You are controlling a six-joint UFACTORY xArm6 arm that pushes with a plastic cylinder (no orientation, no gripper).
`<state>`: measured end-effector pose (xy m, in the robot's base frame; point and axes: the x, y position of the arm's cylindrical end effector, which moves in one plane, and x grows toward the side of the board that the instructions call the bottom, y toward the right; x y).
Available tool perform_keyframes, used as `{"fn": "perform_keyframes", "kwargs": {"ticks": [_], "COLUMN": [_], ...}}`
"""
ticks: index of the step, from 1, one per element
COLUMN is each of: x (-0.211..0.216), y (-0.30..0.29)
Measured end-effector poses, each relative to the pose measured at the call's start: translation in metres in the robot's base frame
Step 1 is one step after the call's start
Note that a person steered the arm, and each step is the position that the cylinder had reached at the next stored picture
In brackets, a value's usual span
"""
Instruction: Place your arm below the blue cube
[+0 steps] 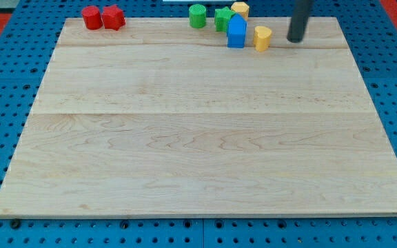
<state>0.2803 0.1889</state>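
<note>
The blue cube (236,33) stands near the top edge of the wooden board (198,138), right of centre. My tip (296,39) is on the board to the right of the blue cube, beyond a yellow block (262,38), at about the same height in the view. The rod rises from the tip and leaves the view at the top.
A green star block (223,18) and a yellow block (240,9) sit just above the blue cube. A green cylinder (197,15) is to their left. A red cylinder (92,18) and a red block (113,17) sit at the top left corner.
</note>
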Motion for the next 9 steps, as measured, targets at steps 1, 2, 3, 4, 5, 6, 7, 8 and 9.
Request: {"fn": "perform_keyframes", "kwargs": {"ticks": [1,2,3,4,5,6,7,8,9], "x": [0.015,-0.028,-0.046,-0.025,0.001,0.018,0.018,0.018,0.026], "y": [-0.055,-0.087,-0.083,-0.083,-0.083,-0.069,-0.061,-0.061,-0.062]}}
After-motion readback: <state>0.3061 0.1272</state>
